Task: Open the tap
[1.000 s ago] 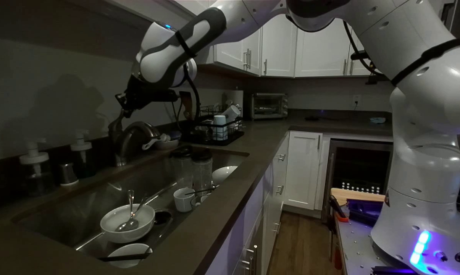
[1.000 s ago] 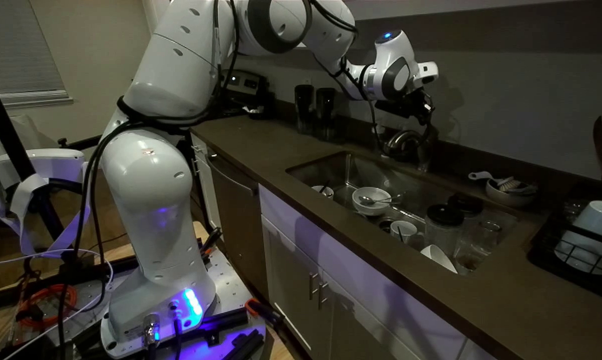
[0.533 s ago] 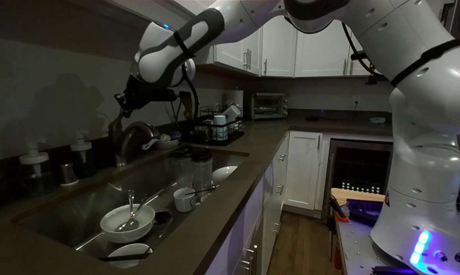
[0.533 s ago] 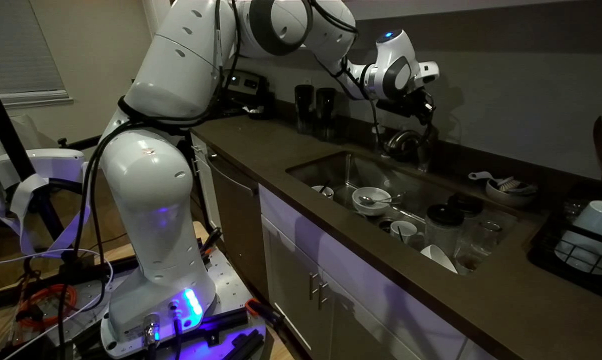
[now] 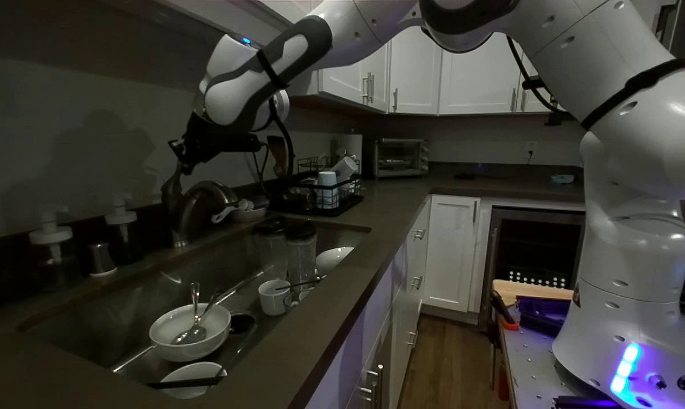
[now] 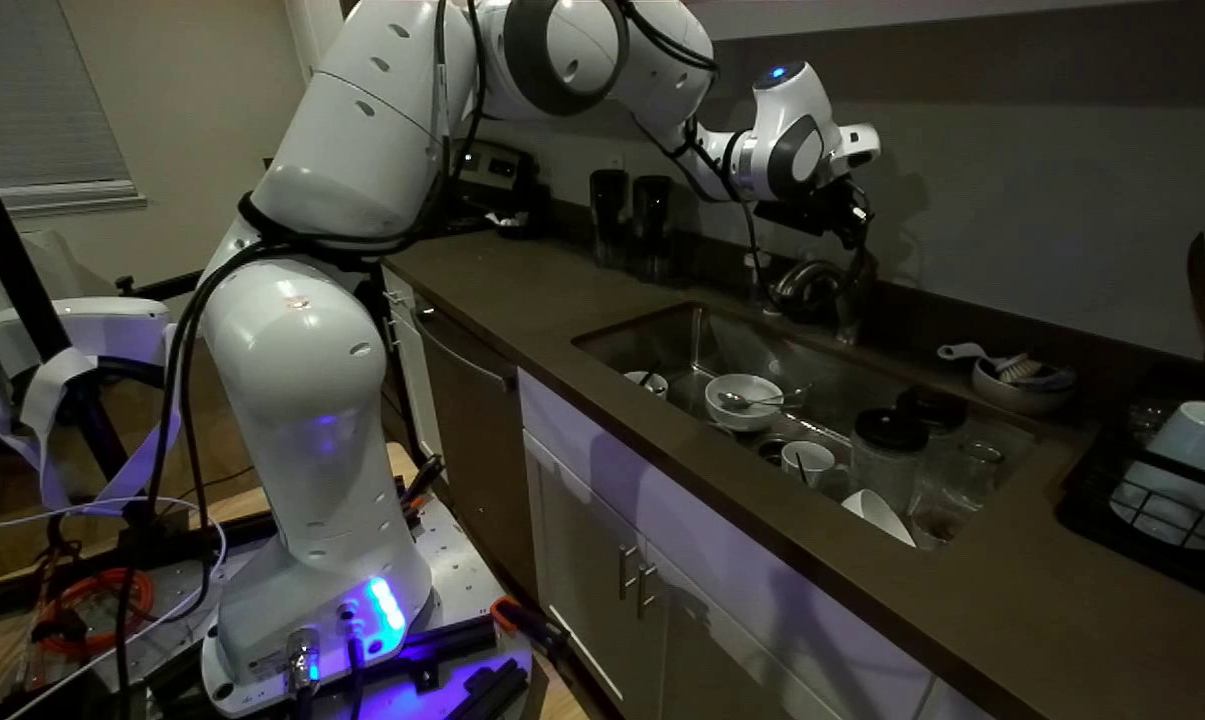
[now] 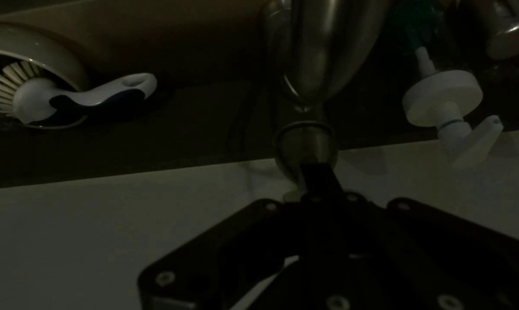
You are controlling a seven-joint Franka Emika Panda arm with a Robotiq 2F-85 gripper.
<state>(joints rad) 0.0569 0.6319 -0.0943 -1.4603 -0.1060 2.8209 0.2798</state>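
Observation:
The tap (image 5: pixel 186 216) is a dark metallic faucet with an arched spout, standing behind the sink. It also shows in an exterior view (image 6: pixel 850 308) and in the wrist view (image 7: pixel 328 43). Its lever handle (image 7: pixel 303 144) points up towards the wall. My gripper (image 5: pixel 187 168) is at the upper end of the lever, seemingly touching it. In the wrist view my gripper (image 7: pixel 316 168) has its fingers together, and the dark fingertips overlap the lever's end. Whether any of the lever is between the fingertips is hidden. The gripper also shows in an exterior view (image 6: pixel 850 238).
The sink (image 5: pixel 285 352) holds a bowl with spoons (image 5: pixel 190 332), cups and jars. Soap bottles (image 5: pixel 51 236) stand beside the tap on one side. A bowl with a brush (image 6: pixel 1022 385) stands on the other. A dish rack (image 5: pixel 342 199) is farther along. The wall is close behind.
The arm has moved only slightly. Its upper links have sunk a little, and the gripper has shifted a tiny bit towards the wall. The tap shows no clear change.

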